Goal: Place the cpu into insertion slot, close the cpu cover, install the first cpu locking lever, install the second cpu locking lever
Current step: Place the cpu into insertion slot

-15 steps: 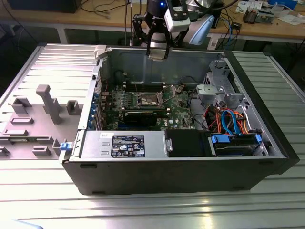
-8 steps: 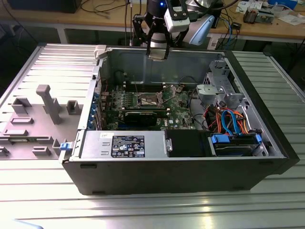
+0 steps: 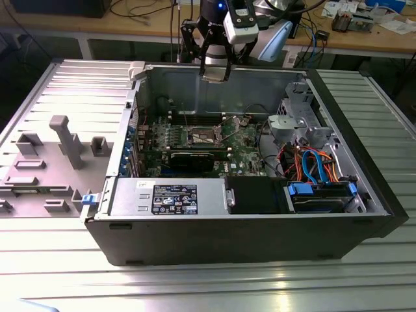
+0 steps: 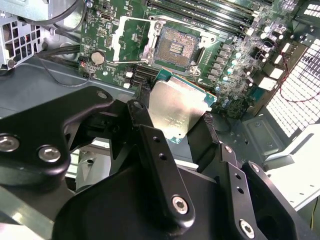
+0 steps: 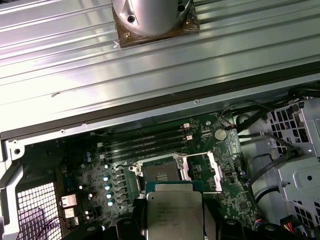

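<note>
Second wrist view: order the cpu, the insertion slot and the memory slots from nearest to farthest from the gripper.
1. The cpu, clamped in the gripper.
2. The insertion slot, empty, just beyond the cpu.
3. The memory slots, past the insertion slot's far edge.

We take this for a robotics lab or electronics workshop. Open computer case [image 3: 247, 242] on a ribbed metal table [image 3: 195, 286]. In the exterior view, at twelve o'clock from the case: robot arm [image 3: 270, 38], and a wooden bench [image 3: 71, 30] with loose cables [image 3: 140, 8] and small circuit boards [image 3: 348, 21]. At nine o'clock: grey fixture plate [image 3: 39, 170] with blocks.
</note>
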Robot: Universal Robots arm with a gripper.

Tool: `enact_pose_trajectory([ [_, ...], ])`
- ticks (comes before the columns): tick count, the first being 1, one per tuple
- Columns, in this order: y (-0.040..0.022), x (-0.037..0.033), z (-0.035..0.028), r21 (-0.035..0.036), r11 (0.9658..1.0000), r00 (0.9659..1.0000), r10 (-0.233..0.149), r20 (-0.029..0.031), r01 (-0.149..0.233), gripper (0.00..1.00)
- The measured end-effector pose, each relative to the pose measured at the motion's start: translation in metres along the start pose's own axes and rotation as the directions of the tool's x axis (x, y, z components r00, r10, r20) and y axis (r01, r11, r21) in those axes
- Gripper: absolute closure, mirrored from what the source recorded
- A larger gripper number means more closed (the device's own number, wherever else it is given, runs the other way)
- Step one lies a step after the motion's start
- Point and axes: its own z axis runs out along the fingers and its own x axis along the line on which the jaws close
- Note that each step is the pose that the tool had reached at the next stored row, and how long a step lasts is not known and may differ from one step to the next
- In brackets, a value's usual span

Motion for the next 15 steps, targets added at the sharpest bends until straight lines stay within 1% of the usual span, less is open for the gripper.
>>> enact_pose_trajectory([
  [15,0.0,0.0,0.0,-0.0002,0.9999,0.9999,0.011,0.001,-0.011,0.45],
])
